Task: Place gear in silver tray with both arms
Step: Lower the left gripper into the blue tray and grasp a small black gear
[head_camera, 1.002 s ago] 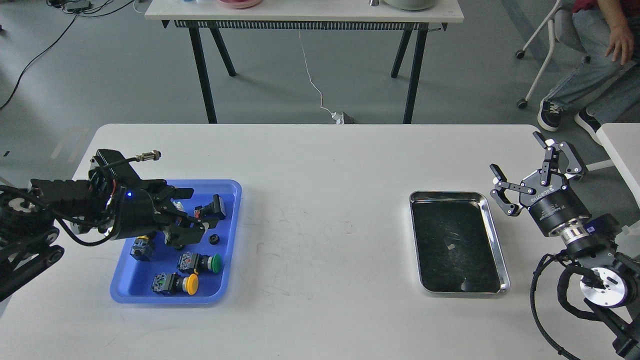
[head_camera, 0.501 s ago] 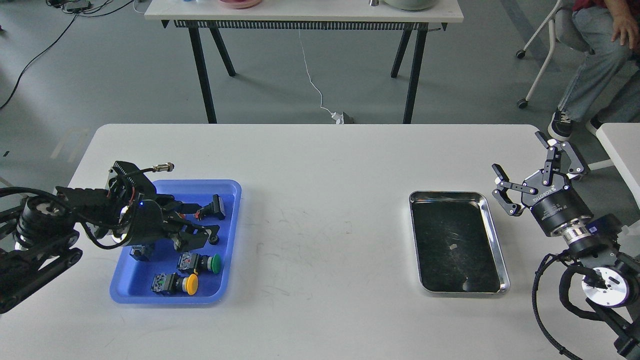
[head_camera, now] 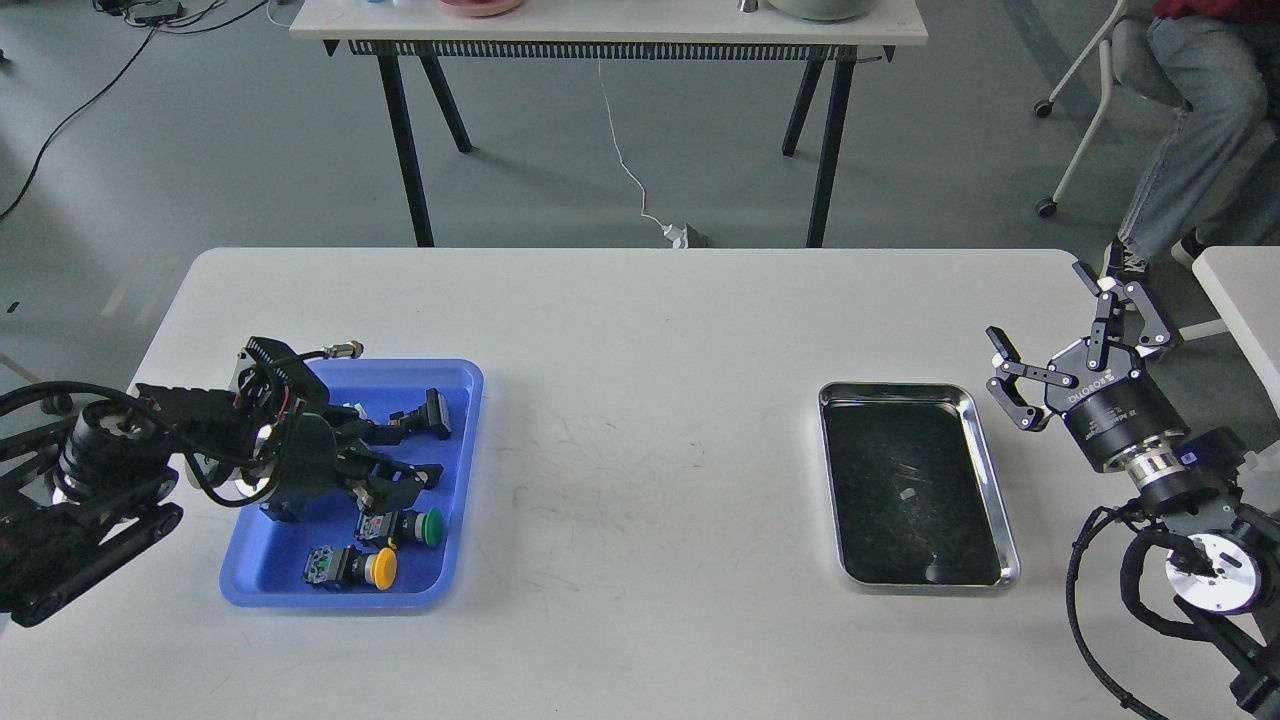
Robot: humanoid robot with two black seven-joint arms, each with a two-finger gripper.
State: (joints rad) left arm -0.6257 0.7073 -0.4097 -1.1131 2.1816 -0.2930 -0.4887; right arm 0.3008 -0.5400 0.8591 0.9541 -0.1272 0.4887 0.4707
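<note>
The silver tray point(head_camera: 990, 470) lies empty on the right of the white table. My right gripper point(head_camera: 1038, 304) is open and empty, raised just past the tray's far right corner. My left gripper point(head_camera: 405, 452) is low inside the blue plastic tray point(head_camera: 268, 565), its fingers apart over the tray's middle. The small black gear does not show; the left gripper's fingers cover the spot among the parts where it lay.
The blue tray holds a green push button point(head_camera: 430, 527), a yellow push button point(head_camera: 381, 568) and a black switch part point(head_camera: 433, 411). A second table point(head_camera: 600, 30) stands behind. A seated person point(head_camera: 1195, 110) is at the far right.
My left gripper has moved almost straight down into the blue tray, now covering the small black gear. The right gripper has barely moved. The person's leg shifted.
</note>
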